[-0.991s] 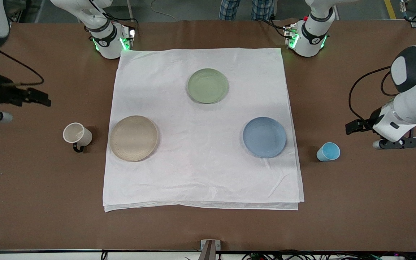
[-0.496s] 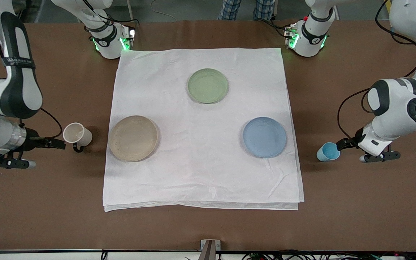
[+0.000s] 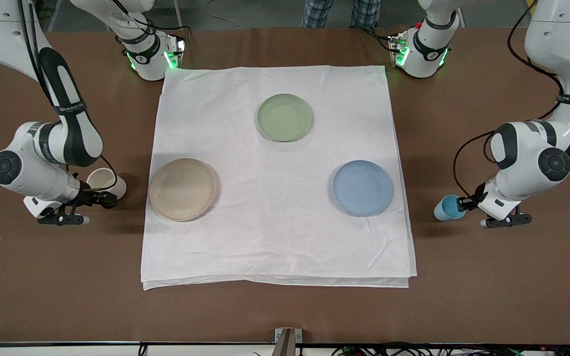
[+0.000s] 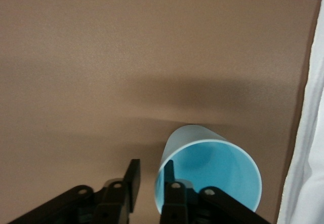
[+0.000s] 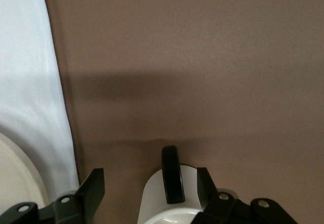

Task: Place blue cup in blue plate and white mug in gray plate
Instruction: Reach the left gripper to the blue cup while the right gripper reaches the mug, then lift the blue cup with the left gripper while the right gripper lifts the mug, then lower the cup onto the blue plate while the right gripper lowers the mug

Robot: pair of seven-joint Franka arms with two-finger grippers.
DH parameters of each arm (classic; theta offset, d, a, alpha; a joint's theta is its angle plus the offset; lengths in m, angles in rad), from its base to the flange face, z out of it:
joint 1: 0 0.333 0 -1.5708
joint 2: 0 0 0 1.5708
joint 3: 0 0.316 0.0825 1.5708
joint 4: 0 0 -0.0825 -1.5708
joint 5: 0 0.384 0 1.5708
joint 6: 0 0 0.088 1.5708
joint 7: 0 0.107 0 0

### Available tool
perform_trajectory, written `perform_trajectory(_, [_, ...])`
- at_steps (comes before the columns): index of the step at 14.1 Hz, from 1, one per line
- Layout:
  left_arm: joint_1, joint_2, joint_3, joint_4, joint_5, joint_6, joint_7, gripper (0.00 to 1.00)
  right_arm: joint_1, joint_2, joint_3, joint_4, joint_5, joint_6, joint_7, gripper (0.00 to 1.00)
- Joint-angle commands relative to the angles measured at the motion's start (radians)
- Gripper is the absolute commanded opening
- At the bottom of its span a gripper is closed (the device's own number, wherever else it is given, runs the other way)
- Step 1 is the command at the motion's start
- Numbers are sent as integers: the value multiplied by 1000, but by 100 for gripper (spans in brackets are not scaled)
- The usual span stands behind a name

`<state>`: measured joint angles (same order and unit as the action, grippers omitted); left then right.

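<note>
The blue cup (image 3: 445, 208) stands on the brown table beside the cloth, at the left arm's end. My left gripper (image 3: 463, 202) is open at its rim. In the left wrist view the cup (image 4: 212, 171) has one finger inside it and one outside, so my left gripper (image 4: 151, 169) straddles its wall. The white mug (image 3: 103, 180) stands at the right arm's end, beside the gray plate (image 3: 182, 189). My right gripper (image 3: 107, 198) is open over its rim. In the right wrist view only one wall of the mug (image 5: 154, 201), with its dark handle, sits within my right gripper (image 5: 150, 177). The blue plate (image 3: 362, 188) is empty.
A white cloth (image 3: 275, 237) covers the middle of the table and bears all three plates. A green plate (image 3: 285, 117) lies on it nearer the robots' bases. The cloth's edge shows in the left wrist view (image 4: 309, 148) and in the right wrist view (image 5: 30, 82).
Both arms have swung in and come down. The left gripper has reached the blue cup's rim and the right gripper has closed in on the white mug. Cup, mug and plates have not moved.
</note>
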<state>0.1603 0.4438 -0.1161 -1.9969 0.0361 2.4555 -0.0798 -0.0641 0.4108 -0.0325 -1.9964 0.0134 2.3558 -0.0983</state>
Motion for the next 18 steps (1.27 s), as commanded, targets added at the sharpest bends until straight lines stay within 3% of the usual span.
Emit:
perform_trajectory(1, [-5,0,-8,6,-22,11,-14,1,-31,3,8,-25,2,28,-49,70])
perform_trajectory(4, [-8,-80,-71,-8,-22,-48,-83,0,-32,3,8,-30,2,26,-49,15])
perform_trajectory(5, [-8,-103,-103,-8,-22,-87,-134,0,-33,3,10,-31,8,25,-49,1])
perform_trajectory(9, [-10,-175,-284,-26,-19,-182,-439,0,-23,-4,10,-24,8,8,-32,0])
perform_trajectory(11, [-16,-165,-362,-36,-7,-181,-603,0,-7,-38,20,16,16,-111,50,0])
perform_trajectory(14, [-93,-143,-376,-63,27,-152,-739,0,53,-130,51,10,155,-216,176,0])
perform_trajectory(18, [-130,-108,-376,-146,97,-35,-804,1,127,-152,140,-51,180,-130,403,0])
